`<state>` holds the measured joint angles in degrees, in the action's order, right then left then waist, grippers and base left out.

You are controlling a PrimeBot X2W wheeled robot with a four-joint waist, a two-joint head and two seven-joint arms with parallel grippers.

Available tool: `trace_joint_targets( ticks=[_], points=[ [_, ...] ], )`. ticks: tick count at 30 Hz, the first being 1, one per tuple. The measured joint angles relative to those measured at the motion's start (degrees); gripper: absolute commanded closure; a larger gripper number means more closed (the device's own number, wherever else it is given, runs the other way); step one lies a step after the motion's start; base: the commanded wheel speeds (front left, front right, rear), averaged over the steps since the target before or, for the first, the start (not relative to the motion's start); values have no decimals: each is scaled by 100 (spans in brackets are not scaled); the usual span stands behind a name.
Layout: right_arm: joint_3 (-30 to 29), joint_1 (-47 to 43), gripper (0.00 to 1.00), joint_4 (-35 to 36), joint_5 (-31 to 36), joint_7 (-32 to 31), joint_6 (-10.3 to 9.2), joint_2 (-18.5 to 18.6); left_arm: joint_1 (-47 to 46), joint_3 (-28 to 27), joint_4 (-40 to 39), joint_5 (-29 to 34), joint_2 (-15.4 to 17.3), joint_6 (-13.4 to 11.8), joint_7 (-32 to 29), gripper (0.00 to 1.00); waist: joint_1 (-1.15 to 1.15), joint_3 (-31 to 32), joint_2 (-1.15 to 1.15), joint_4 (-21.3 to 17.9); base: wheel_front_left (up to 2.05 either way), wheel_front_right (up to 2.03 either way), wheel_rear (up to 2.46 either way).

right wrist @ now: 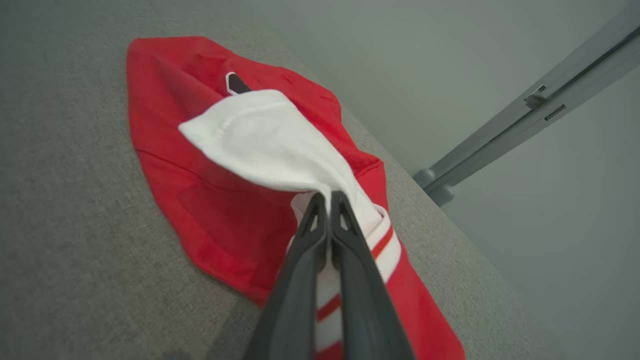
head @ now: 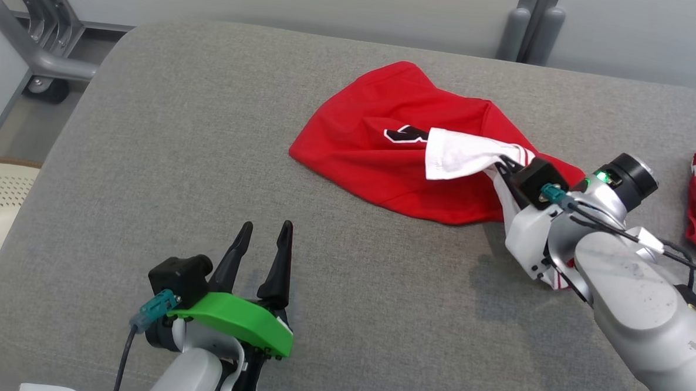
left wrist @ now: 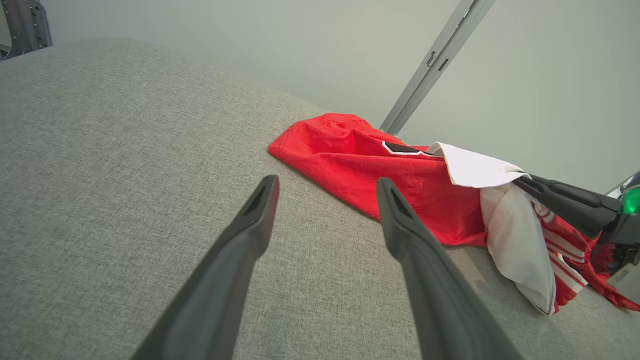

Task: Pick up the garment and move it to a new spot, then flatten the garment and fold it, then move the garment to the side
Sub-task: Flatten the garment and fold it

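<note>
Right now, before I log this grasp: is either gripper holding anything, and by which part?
The right gripper is shut on the red garment, pinching its white part. The left gripper is open, holding nothing.

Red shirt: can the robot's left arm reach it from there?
Probably yes. Only bare grey cushion lies between the open left gripper and the red jersey's near edge. The right gripper pinches its white sleeve at the far end, out of the way.
</note>
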<state>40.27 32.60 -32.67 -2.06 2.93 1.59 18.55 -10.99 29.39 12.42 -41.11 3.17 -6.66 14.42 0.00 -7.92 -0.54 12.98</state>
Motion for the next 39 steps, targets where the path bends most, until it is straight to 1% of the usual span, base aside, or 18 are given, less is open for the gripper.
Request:
trace_joint_targets(
  ticks=[5,9,11,14,16,19,27,32,39],
  points=[
    [-468,-41,100,222,-483,382,-174,-9,53,-7,1,4,0,0,0,0,0,93,0,-145,0,0,0],
    [-884,-169,100,449,-834,660,-388,-2,88,-14,2,13,2,0,0,0,0,186,0,-253,0,0,0],
    [-1100,-292,100,483,-943,722,-498,73,148,-25,1,13,4,0,0,0,0,232,0,-311,0,0,0],
    [-1389,-540,100,453,-1131,761,-615,331,222,-25,1,18,11,0,0,0,0,299,0,-395,0,0,0],
    [-1539,-736,100,382,-1221,756,-630,506,248,-22,-1,43,14,0,0,0,0,340,0,-448,0,0,0],
    [-1683,-1062,100,326,-1390,710,-630,623,288,20,-4,54,18,0,0,0,0,383,0,-515,0,0,0],
    [-1686,-1650,100,328,-1630,676,-625,477,387,15,-43,56,48,0,0,0,0,410,0,-676,0,0,0],
    [-1753,-1912,100,255,-1790,625,-625,504,414,33,-99,71,58,0,0,0,0,381,0,-800,0,0,0],
    [-1922,-2037,100,124,-1962,558,-623,610,415,51,-186,107,68,0,-1,0,0,269,0,-968,0,0,0]
  ],
)
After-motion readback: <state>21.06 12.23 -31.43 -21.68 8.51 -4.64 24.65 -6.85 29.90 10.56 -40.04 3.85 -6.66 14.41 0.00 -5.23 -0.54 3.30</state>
